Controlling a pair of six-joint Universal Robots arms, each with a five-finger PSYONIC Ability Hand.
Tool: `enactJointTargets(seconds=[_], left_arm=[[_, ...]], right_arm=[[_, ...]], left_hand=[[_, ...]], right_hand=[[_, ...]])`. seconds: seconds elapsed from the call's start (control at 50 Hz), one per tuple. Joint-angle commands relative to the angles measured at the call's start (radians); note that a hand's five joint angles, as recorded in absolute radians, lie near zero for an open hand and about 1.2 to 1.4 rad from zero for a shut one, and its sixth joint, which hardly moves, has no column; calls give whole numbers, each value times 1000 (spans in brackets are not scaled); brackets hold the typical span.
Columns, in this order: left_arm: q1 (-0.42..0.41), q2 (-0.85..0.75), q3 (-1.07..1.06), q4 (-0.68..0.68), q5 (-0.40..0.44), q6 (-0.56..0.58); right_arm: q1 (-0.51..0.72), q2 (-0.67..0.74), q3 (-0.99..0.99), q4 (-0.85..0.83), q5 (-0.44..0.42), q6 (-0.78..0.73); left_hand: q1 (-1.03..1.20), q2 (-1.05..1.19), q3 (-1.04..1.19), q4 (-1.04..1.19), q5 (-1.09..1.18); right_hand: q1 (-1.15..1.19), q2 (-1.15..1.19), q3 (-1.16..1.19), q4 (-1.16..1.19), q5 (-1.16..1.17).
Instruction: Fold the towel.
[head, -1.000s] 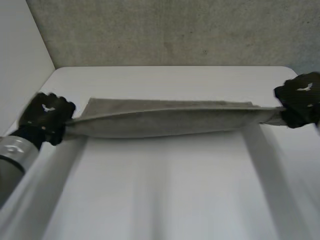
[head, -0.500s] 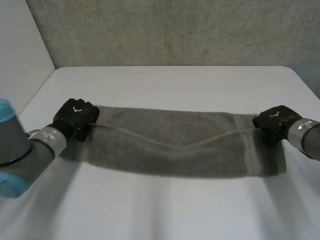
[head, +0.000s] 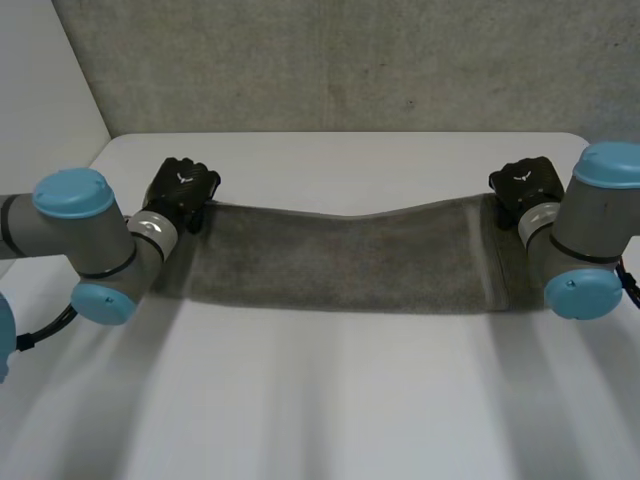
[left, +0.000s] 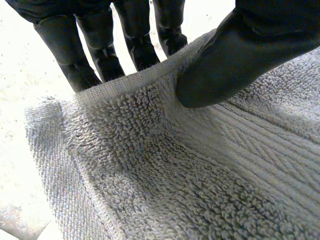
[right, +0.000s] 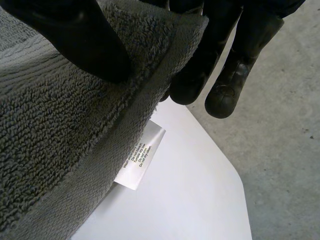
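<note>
The left hand (head: 183, 190) is closed on the towel (head: 340, 262) at its far left corner. In the left wrist view the thumb (left: 225, 60) presses on the upper side of the cloth and the fingers (left: 95, 55) stand behind the hem, so the edge is pinched between them. The right hand (head: 525, 185) is clamped on the far right corner in the same manner. In the right wrist view its thumb lies on top of the cloth and its fingers curl under the hemmed edge. A small white label (right: 140, 156) with printed text comes out from under the towel just beside these fingers, over the table (head: 330, 400).

The towel is grey and thick, with a looped surface. It stretches as one long band across the table from one hand to the other. Its far edge is a little higher at the two held corners and dips in the middle. The near edge lies on the table. A paler stripe (head: 485, 255) crosses the cloth near the right end.

The left arm (head: 90, 240) comes in beside the left end of the towel, and the right arm (head: 590, 230) stands over the right end. The table is white, and a rough grey wall (head: 350, 60) stands behind it.
</note>
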Motion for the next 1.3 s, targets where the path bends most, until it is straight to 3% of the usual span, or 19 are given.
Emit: enactJointTargets(seconds=[0.02,0.04,0.06,0.08,0.1,0.24,0.38,0.48,0.72,0.76,0.9,1.22,1.26,1.3], left_arm=[[0,-35,21,3,-13,2],[-2,-37,16,1,-15,2],[-5,-35,7,0,-18,4],[-5,-35,7,0,-18,4],[-11,-31,-3,0,-18,7],[-34,45,-70,3,-12,6],[-20,228,-235,22,-6,-19],[-11,314,-362,38,-3,-34],[11,505,-623,38,0,-146],[11,541,-671,41,2,-198],[5,581,-729,67,26,-287],[12,581,-734,84,43,-297],[12,581,-734,84,43,-297],[11,581,-737,88,43,-297]], right_arm=[[1,45,-37,8,20,-22],[1,52,-44,12,32,-26],[1,58,-52,27,52,-39],[1,58,-52,27,52,-39],[5,64,-61,58,82,-60],[15,28,-24,116,96,-83],[11,-208,156,135,-17,-82],[3,-302,282,184,-69,-76],[-61,-351,493,152,-91,-57],[-80,-347,520,91,-103,-57],[-103,-299,514,52,-108,-65],[-107,-218,494,-3,-106,-66],[-106,-213,490,-3,-105,-66],[-104,-202,484,-3,-100,-66]], left_hand=[[-67,-134,-161,-136,-294],[-412,-480,-507,-481,-639],[-936,-1004,-1030,-1005,-1163],[-941,-1009,-1036,-1010,-1168],[-1288,-1356,-1383,-1358,-1515],[-1285,-1352,-1379,-1354,-1512],[-1282,-1349,-1376,-1351,-1509],[-1267,-1335,-1362,-1336,-1494],[-1267,-1335,-1362,-1336,-1494],[-1267,-1335,-1362,-1336,-1494],[-1261,-1329,-1356,-1330,-1488],[-1261,-1329,-1356,-1330,-1488],[-1261,-1329,-1356,-1330,-1488],[-1261,-1329,-1356,-1330,-1488]], right_hand=[[39,59,61,58,30],[-425,-405,-403,-406,-434],[-1040,-1020,-1018,-1021,-1049],[-1046,-1026,-1025,-1027,-1056],[-1183,-1163,-1161,-1163,-1192],[-1183,-1163,-1161,-1163,-1192],[-1183,-1163,-1161,-1163,-1192],[-1183,-1163,-1161,-1163,-1192],[-1183,-1163,-1161,-1163,-1192],[-1018,-997,-996,-998,-1027],[-929,-909,-907,-910,-938],[-521,-501,-499,-502,-530],[-383,-363,-361,-363,-392],[35,55,56,54,25]])
